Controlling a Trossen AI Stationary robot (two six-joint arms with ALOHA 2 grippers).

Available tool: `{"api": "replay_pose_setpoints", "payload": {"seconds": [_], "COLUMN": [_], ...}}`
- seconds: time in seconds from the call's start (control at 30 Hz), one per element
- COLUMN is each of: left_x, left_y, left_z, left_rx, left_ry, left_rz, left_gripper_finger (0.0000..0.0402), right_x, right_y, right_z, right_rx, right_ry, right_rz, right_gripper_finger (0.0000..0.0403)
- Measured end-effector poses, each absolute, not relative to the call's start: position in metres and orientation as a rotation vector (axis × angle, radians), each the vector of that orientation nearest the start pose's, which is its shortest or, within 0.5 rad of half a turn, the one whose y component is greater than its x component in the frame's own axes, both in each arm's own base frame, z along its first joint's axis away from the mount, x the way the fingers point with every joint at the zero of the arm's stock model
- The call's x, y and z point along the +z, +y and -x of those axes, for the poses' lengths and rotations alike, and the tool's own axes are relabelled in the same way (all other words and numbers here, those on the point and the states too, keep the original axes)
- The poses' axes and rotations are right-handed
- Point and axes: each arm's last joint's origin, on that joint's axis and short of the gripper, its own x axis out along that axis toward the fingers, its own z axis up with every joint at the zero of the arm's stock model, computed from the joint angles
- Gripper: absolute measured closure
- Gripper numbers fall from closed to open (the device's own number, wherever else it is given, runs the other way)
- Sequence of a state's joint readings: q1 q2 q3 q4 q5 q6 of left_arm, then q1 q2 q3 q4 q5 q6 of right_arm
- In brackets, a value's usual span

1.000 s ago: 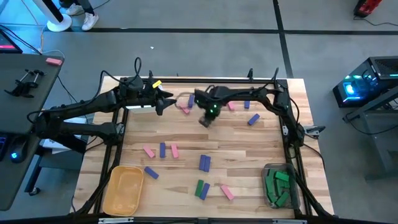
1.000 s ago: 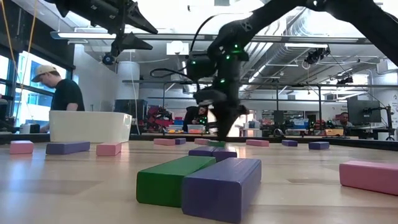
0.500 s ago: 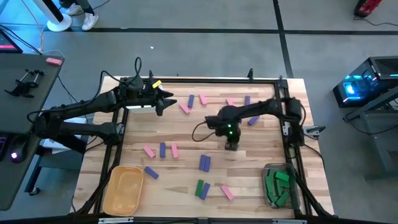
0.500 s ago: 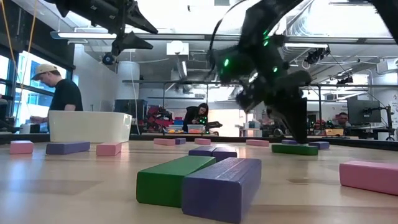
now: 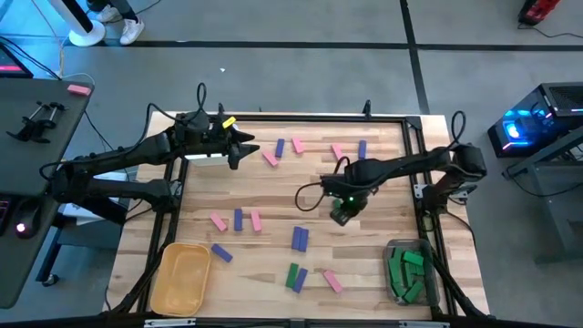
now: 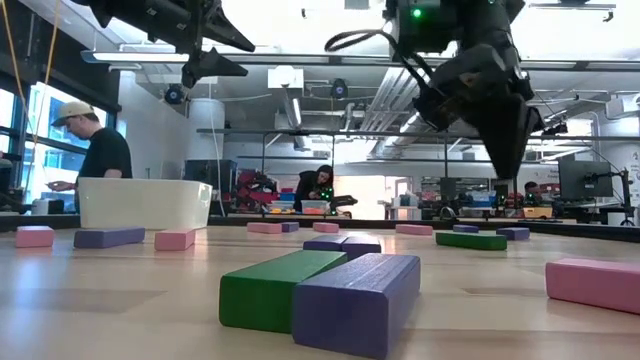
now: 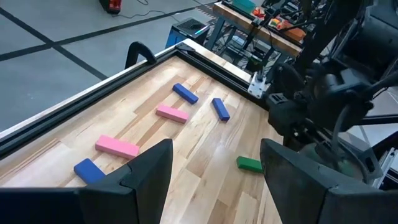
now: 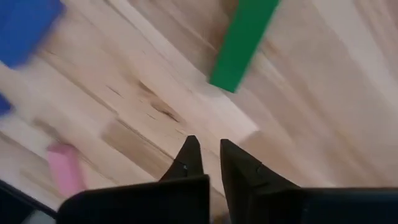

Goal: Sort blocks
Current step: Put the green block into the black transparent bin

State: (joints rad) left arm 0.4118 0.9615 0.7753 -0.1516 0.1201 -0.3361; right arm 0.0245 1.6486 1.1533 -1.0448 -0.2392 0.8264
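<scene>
Green, pink and blue-purple blocks lie flat across the wooden table (image 5: 273, 196). One green block (image 6: 471, 240) (image 8: 239, 46) lies at the middle right, seen too in the left wrist view (image 7: 249, 164). My right gripper (image 6: 508, 168) (image 8: 209, 155) hangs shut just above and beside it, pointing down, touching nothing. In the high view that gripper (image 5: 341, 215) covers the spot. My left gripper (image 5: 246, 146) (image 7: 217, 180) waits open above the far left of the table, over a white bin (image 6: 145, 203).
A clear bin (image 5: 405, 271) holding green blocks stands at the near right corner, and a yellow bin (image 5: 185, 276) at the near left. A green and a blue block (image 5: 296, 276) lie side by side near the front edge. People work at benches beyond the table.
My right gripper has swung from the far middle of the table toward its near and right side, rolling as it went. The green block came along with it across the table. The gripper has then risen, and the block stays lying flat below it.
</scene>
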Motion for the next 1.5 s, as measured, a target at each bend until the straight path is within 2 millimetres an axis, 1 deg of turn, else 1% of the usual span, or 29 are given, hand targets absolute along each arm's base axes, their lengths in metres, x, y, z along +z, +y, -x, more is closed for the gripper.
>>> {"api": "replay_pose_setpoints", "payload": {"seconds": [0.1, 0.2, 0.27, 0.33, 0.43, 0.53, 0.67, 0.8, 0.87, 1.0, 1.07, 1.13, 1.2, 1.3, 1.33, 1.37, 1.43, 1.5], "left_x": [0.302, 0.302, 0.302, 0.302, 0.302, 0.302, 0.302, 0.302, 0.302, 0.302, 0.302, 0.302, 0.302, 0.302, 0.302, 0.302, 0.304, 0.308], "left_y": [0.082, 0.082, 0.081, 0.081, 0.081, 0.081, 0.081, 0.081, 0.081, 0.081, 0.081, 0.081, 0.081, 0.081, 0.081, 0.081, 0.081, 0.082], "left_z": [-0.196, -0.196, -0.196, -0.196, -0.196, -0.196, -0.196, -0.196, -0.196, -0.196, -0.196, -0.196, -0.196, -0.196, -0.196, -0.196, -0.196, -0.198], "left_rx": [0.342, 0.342, 0.337, 0.323, 0.316, 0.315, 0.316, 0.316, 0.316, 0.318, 0.319, 0.319, 0.319, 0.319, 0.319, 0.319, 0.317, 0.312], "left_ry": [0.276, 0.276, 0.277, 0.278, 0.279, 0.279, 0.279, 0.279, 0.279, 0.277, 0.276, 0.276, 0.276, 0.276, 0.276, 0.273, 0.252, 0.208], "left_rz": [0.420, 0.420, 0.421, 0.424, 0.427, 0.428, 0.428, 0.428, 0.428, 0.443, 0.449, 0.450, 0.449, 0.449, 0.449, 0.449, 0.454, 0.460], "left_gripper_finger": [0.0172, 0.0172, 0.0172, 0.0172, 0.0172, 0.0172, 0.0172, 0.0172, 0.0172, 0.0172, 0.0172, 0.0172, 0.0172, 0.0172, 0.0172, 0.0172, 0.0172, 0.0172], "right_x": [0.201, 0.198, 0.196, 0.191, 0.184, 0.172, 0.157, 0.147, 0.143, 0.139, 0.138, 0.138, 0.138, 0.138, 0.139, 0.140, 0.145, 0.158], "right_y": [0.017, 0.016, 0.014, 0.013, 0.009, 0.005, -0.002, -0.008, -0.010, -0.012, -0.013, -0.013, -0.012, -0.012, -0.012, -0.012, -0.010, -0.011], "right_z": [-0.293, -0.297, -0.299, -0.300, -0.303, -0.306, -0.313, -0.321, -0.322, -0.323, -0.323, -0.323, -0.323, -0.322, -0.321, -0.321, -0.319, -0.315], "right_rx": [-0.451, -0.490, -0.527, -0.571, -0.617, -0.670, -0.688, -0.686, -0.677, -0.646, -0.613, -0.580, -0.555, -0.519, -0.499, -0.479, -0.446, -0.422], "right_ry": [1.518, 1.473, 1.448, 1.444, 1.454, 1.480, 1.486, 1.465, 1.480, 1.503, 1.515, 1.527, 1.537, 1.553, 1.561, 1.575, 1.623, 1.661], "right_rz": [-0.843, -0.843, -0.810, -0.774, -0.796, -0.829, -0.849, -0.869, -0.871, -0.858, -0.851, -0.830, -0.809, -0.782, -0.777, -0.771, -0.748, -0.712], "right_gripper_finger": [0.0364, 0.0317, 0.0283, 0.0250, 0.0208, 0.0184, 0.0176, 0.0176, 0.0177, 0.0197, 0.0218, 0.0251, 0.0295, 0.0371, 0.0385, 0.0389, 0.0382, 0.0379]}}
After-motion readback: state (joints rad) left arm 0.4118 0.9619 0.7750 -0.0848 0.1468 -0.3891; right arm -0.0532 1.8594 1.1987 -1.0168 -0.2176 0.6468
